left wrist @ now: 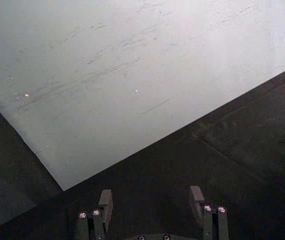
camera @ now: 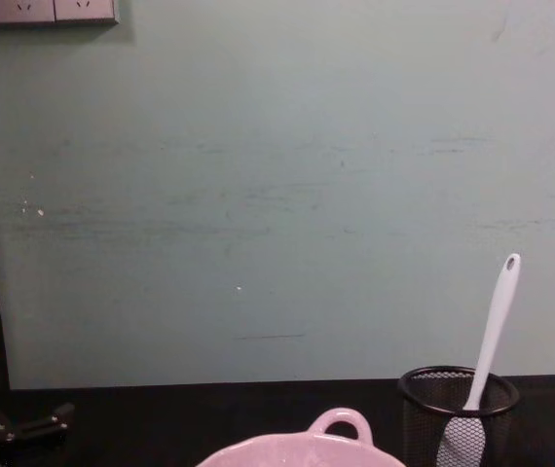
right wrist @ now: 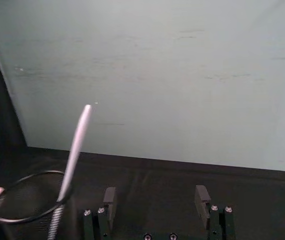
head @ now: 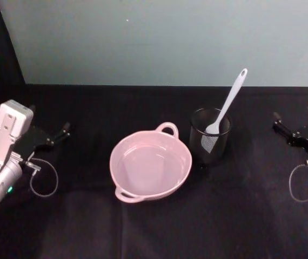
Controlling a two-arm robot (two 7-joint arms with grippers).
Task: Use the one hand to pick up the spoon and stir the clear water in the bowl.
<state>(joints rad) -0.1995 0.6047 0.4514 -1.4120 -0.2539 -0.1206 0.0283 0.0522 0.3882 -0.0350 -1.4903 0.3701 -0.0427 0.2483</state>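
Observation:
A pale pink bowl (head: 182, 171) with clear water in it stands in the middle of the black table; the chest view shows its rim and loop handle (camera: 340, 421). Just right of it, the white spoon (head: 228, 102) stands head down in a black wire-mesh cup (head: 210, 144), handle leaning up and to the right, also seen as spoon (camera: 493, 326) and spoon (right wrist: 75, 149). My left gripper (head: 51, 125) rests open at the table's left, fingers apart (left wrist: 152, 200). My right gripper (head: 294, 117) sits open at the far right, well away from the spoon, holding nothing (right wrist: 155, 200).
A pale green wall (camera: 277, 195) rises behind the table's far edge. Cable loops hang by each wrist, left cable (head: 43, 181) and right cable (head: 303, 183). The mesh cup (camera: 458, 404) stands close beside the bowl. Bare black cloth lies in front of the bowl.

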